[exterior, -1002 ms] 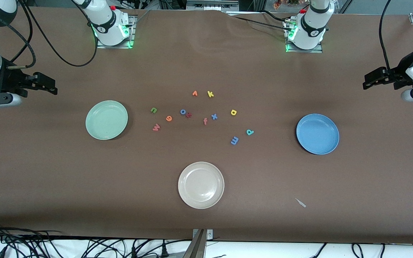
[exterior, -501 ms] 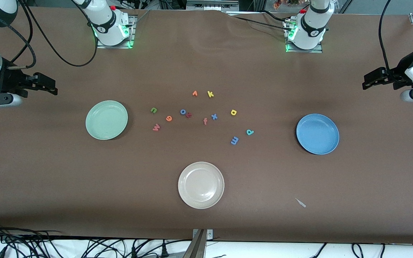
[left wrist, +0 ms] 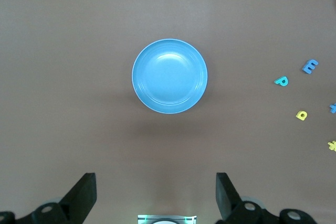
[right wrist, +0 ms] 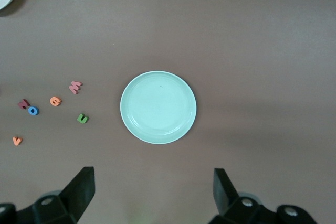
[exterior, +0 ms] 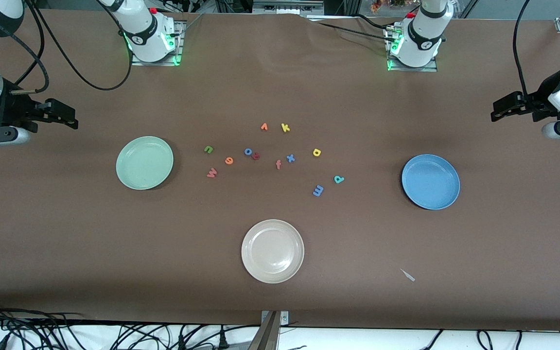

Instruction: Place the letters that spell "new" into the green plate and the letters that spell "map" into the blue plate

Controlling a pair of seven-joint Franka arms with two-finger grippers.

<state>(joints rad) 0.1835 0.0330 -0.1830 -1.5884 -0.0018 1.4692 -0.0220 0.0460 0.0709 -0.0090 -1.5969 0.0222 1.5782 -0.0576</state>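
Note:
The green plate [exterior: 144, 163] lies toward the right arm's end, empty. Beside it on the cloth lie the green n [exterior: 208, 149], orange e [exterior: 229, 161] and red-pink w [exterior: 211, 172]. The blue plate [exterior: 430, 181], also empty, lies toward the left arm's end, with the blue m [exterior: 318, 190], teal p [exterior: 339, 179] and yellow a [exterior: 316, 152] on the cloth near the middle. My right gripper [exterior: 68, 118] hangs open high over its table end, looking down on the green plate [right wrist: 158, 107]. My left gripper [exterior: 498, 111] hangs open over its end, above the blue plate [left wrist: 169, 76].
A cream plate [exterior: 272, 251] sits nearer the front camera than the letters. Other letters lie among them: blue o [exterior: 248, 151], orange v [exterior: 264, 127], yellow k [exterior: 285, 128], blue x [exterior: 290, 158] and an f [exterior: 278, 165]. A small pale scrap [exterior: 408, 275] lies near the front edge.
The left arm has stayed put; plates, letters and the right arm are unmoved.

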